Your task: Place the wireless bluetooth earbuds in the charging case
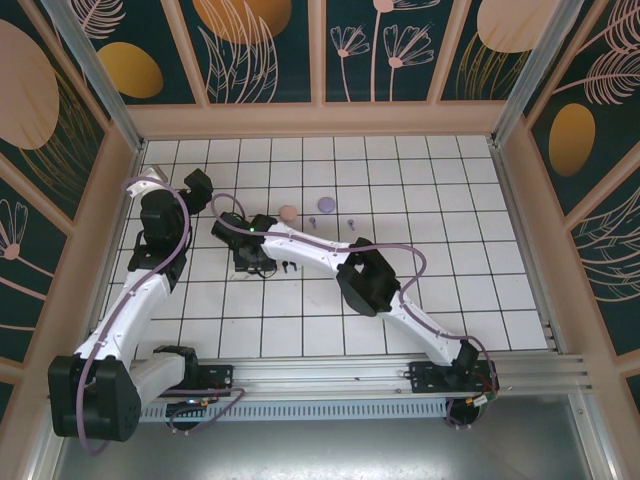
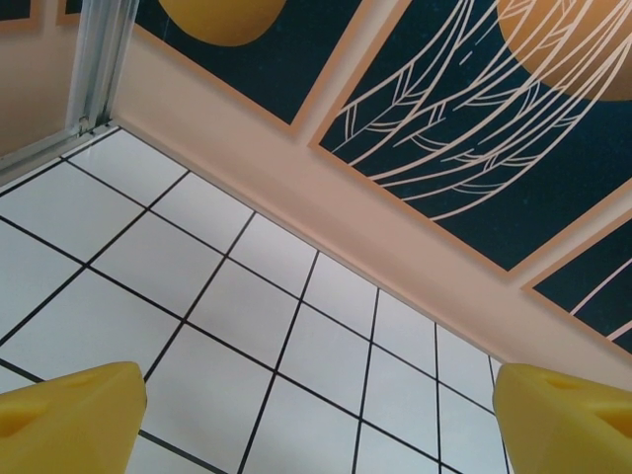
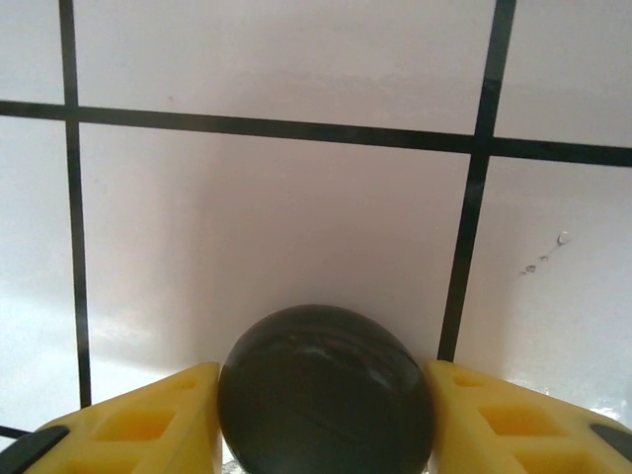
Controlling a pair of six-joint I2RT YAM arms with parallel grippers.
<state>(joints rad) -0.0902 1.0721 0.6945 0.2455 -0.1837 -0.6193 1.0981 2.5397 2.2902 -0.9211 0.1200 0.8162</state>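
Firmly pinched: the black case sits in the right claw, with its buds loose beside it.

Across the white tiled worktop (image 1: 420, 290) the right arm (image 1: 330, 255) reaches into the left half. Its right claw (image 3: 322, 420) has both yellow fingers (image 3: 128, 425) pressed against the round black charging case (image 3: 324, 370), which rests on a tile. The left claw (image 2: 316, 434) hangs spread wide and empty near the back-left corner. A pink case (image 1: 288, 212) and a lilac case (image 1: 325, 204) lie just behind, with two lilac earbuds (image 1: 311, 222) near them. The two black earbuds (image 1: 288, 267) lie just beside the held case. Whether its lid is open I cannot tell. The step would go best with the case held level and steady, so the free claw can take one tiny bud by its stem without knocking its twin.
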